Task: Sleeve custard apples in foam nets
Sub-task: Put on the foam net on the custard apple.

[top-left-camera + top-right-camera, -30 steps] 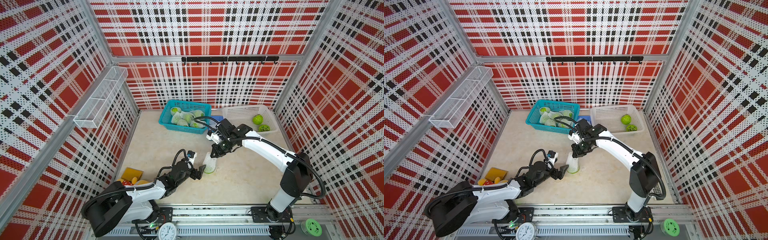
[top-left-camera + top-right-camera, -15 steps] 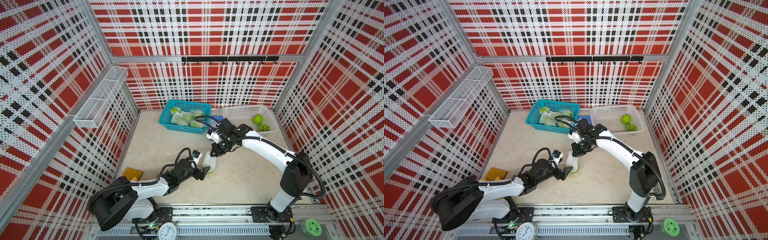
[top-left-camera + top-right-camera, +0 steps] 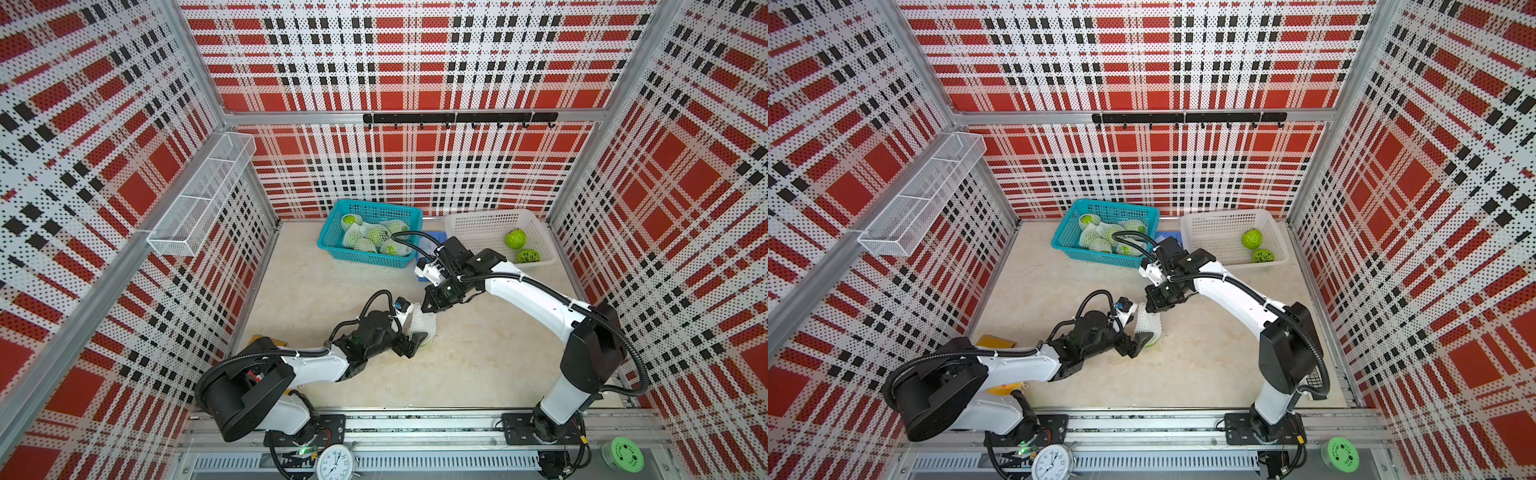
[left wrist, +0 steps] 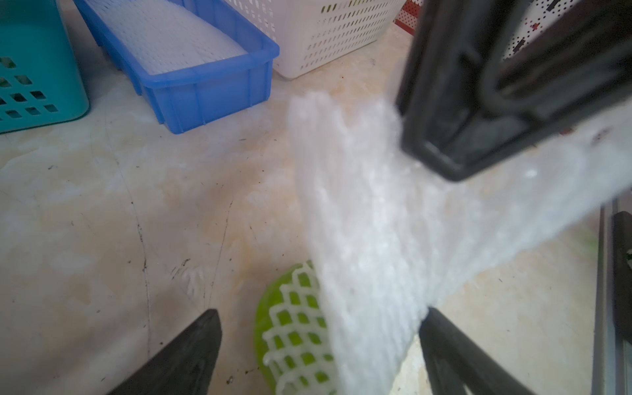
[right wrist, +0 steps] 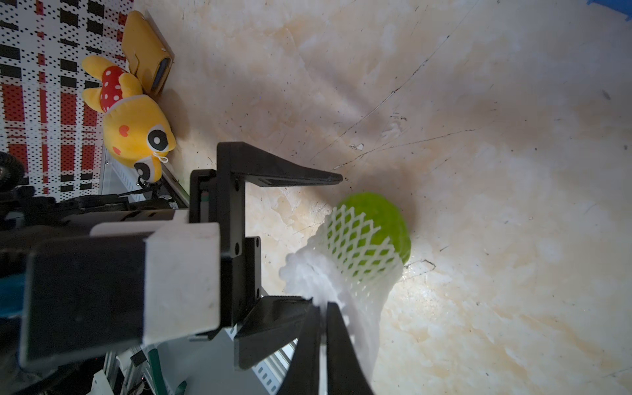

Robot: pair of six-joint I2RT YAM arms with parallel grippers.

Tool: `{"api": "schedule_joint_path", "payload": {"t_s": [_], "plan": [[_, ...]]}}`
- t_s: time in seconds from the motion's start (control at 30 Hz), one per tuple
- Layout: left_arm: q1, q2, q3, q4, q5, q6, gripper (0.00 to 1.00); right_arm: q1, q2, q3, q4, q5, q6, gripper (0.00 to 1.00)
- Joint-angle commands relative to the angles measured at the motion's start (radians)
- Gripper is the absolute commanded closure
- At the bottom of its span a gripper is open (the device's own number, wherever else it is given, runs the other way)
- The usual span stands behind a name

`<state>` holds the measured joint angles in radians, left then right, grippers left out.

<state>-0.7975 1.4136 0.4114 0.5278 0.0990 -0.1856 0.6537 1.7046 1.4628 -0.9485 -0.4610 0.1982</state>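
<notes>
Reaching farther right than a second ago, the left hand [image 3: 413, 328] now straddles the custard apple [image 3: 424, 342]. In both top views the fruit lies mid-surface [image 3: 478, 353], half inside a foam net [image 3: 424, 322], and the right hand [image 3: 429, 306] meets the net's upper end. Left wrist view: the left fingers [image 4: 191, 349] stand wide apart on either side of the netted fruit. Right wrist view: the right fingers [image 5: 307, 349] are pinched together on the net's free edge.

Built of white links [image 3: 532, 297] and black joints [image 3: 592, 353]; looped with ribbed black cables [image 3: 378, 292]; bolted down on flat black base plates [image 3: 515, 430].
</notes>
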Motion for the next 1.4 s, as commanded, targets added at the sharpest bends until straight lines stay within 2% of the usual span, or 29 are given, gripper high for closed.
{"api": "schedule_joint_path", "payload": {"t_s": [0.0, 0.3, 0.57, 0.8, 1.0, 1.2, 1.37], "plan": [[0.012, 0.008, 0.011, -0.009, 0.005, -0.005, 0.08, -0.013, -0.003, -0.016, 0.044, -0.013, -0.007, 0.89], [0.012, -0.011, -0.017, -0.017, -0.026, -0.006, 0.09, -0.025, -0.034, -0.025, 0.087, -0.041, 0.020, 0.64], [0.012, -0.013, -0.022, -0.028, -0.039, -0.010, 0.09, -0.056, -0.110, -0.036, 0.109, -0.058, 0.035, 0.47], [0.013, -0.023, -0.029, -0.046, -0.073, -0.020, 0.10, -0.116, -0.189, -0.086, 0.142, -0.063, 0.062, 0.45], [0.014, -0.028, -0.033, -0.055, -0.082, -0.026, 0.11, -0.208, -0.260, -0.255, 0.260, -0.085, 0.142, 0.49], [0.015, -0.015, -0.025, -0.066, -0.072, -0.030, 0.11, -0.208, -0.147, -0.352, 0.418, -0.199, 0.195, 0.48], [0.022, -0.018, -0.022, -0.078, -0.070, -0.037, 0.11, -0.186, -0.049, -0.338, 0.468, -0.231, 0.170, 0.41]]}}
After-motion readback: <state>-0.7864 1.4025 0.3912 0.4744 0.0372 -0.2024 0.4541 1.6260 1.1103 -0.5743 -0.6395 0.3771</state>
